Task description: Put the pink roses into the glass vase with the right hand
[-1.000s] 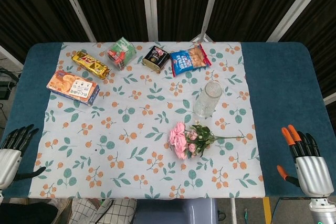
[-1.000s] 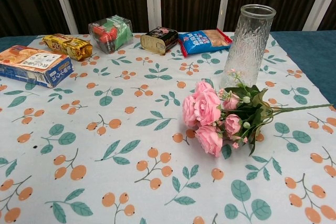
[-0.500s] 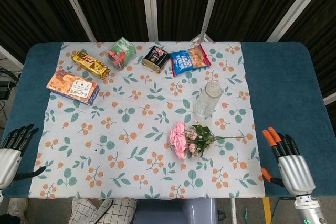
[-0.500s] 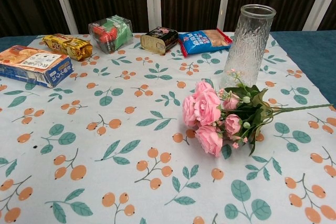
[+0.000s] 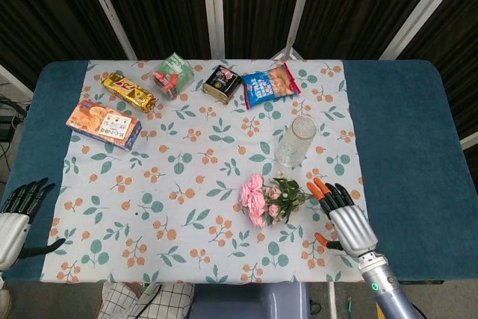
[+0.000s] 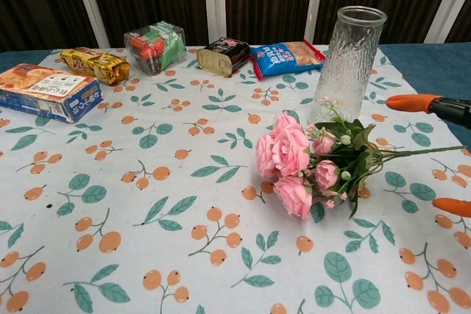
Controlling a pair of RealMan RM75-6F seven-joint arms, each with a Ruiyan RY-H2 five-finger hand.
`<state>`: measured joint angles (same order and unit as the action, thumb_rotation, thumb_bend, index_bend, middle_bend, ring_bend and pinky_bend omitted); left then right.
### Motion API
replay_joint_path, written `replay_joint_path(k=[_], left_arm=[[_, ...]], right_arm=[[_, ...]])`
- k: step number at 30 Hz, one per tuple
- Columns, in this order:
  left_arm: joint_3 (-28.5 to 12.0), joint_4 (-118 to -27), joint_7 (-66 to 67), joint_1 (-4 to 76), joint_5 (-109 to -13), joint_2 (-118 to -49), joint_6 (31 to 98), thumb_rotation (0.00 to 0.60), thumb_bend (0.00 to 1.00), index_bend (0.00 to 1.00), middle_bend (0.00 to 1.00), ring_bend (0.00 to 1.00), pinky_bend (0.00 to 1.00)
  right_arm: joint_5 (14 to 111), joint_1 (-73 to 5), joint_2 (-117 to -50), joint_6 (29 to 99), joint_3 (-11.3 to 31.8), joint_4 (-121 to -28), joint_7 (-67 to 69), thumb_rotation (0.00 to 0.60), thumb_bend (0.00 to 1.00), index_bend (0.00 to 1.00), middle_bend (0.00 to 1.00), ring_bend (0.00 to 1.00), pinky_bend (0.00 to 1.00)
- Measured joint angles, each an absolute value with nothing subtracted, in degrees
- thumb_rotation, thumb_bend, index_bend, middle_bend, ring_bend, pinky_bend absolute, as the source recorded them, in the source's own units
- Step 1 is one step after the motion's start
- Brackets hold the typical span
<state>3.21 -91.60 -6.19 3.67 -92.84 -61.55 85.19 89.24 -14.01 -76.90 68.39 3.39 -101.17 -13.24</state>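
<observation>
A bunch of pink roses (image 5: 263, 198) (image 6: 303, 163) lies flat on the flowered tablecloth, blooms to the left and green stems pointing right. Just behind it stands the empty glass vase (image 5: 295, 141) (image 6: 349, 60), upright. My right hand (image 5: 346, 220) hovers over the stem end with its orange-tipped fingers spread and nothing in it; in the chest view only its fingertips (image 6: 412, 102) show at the right edge. My left hand (image 5: 16, 214) hovers off the cloth at the near left corner, fingers apart and holding nothing.
Along the far side lie a biscuit box (image 5: 104, 123), a gold snack bag (image 5: 128, 92), a green-red pack (image 5: 173, 75), a dark tin (image 5: 222, 81) and a blue chip bag (image 5: 270, 85). The blue table (image 5: 403, 125) shows bare beyond the cloth on the right.
My right hand has moved left from the table's right edge to above the rose stems. The left hand, roses and vase have stayed put.
</observation>
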Motion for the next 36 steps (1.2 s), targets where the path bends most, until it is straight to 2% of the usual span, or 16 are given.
replay_joint_path(k=[6, 10, 18, 21, 25, 31, 36], left_arm=[[3.29, -91.7, -6.84, 3.87, -92.8, -61.32, 84.73, 0.6, 0.0, 0.0, 0.0, 0.0, 0.0], [3.28, -91.83, -7.29, 3.97, -92.55, -61.15, 84.42, 0.6, 0.0, 0.0, 0.0, 0.0, 0.0], [3.3, -92.11, -7.82, 4.21, -92.15, -60.86, 83.72, 0.6, 0.0, 0.0, 0.0, 0.0, 0.0], [3.28, -92.19, -7.94, 4.28, -91.96, -60.77, 83.52, 0.6, 0.0, 0.0, 0.0, 0.0, 0.0], [3.24, -92.28, -8.04, 4.31, -91.74, -60.67, 83.38, 0.6, 0.0, 0.0, 0.0, 0.0, 0.0], [3.27, -92.45, -8.23, 4.39, -91.65, -60.53, 83.13, 0.6, 0.0, 0.0, 0.0, 0.0, 0.0], [3.29, -92.52, -8.31, 4.38, -91.65, -60.47, 83.14, 0.6, 0.0, 0.0, 0.0, 0.0, 0.0]], right_arm=[[85.79, -16.75, -82.09, 65.67, 5.51, -97.83, -13.93, 0.6, 0.28, 0.0, 0.0, 0.01, 0.0], [83.2, -18.51, -85.21, 63.91, 6.78, -95.52, -13.97, 0.6, 0.28, 0.0, 0.04, 0.04, 0.0], [81.11, -21.04, -89.79, 61.99, 7.91, -92.04, -14.13, 0.6, 0.28, 0.0, 0.06, 0.06, 0.0], [79.97, -21.99, -91.47, 61.22, 8.35, -90.71, -14.47, 0.6, 0.28, 0.01, 0.11, 0.11, 0.05], [78.69, -23.03, -93.63, 60.72, 8.93, -88.84, -14.59, 0.6, 0.28, 0.14, 0.22, 0.26, 0.18], [78.52, -24.07, -96.04, 61.03, 9.24, -86.76, -13.56, 0.6, 0.28, 0.34, 0.37, 0.41, 0.31], [78.44, -24.58, -96.92, 61.3, 9.02, -85.76, -13.24, 0.6, 0.28, 0.48, 0.47, 0.52, 0.38]])
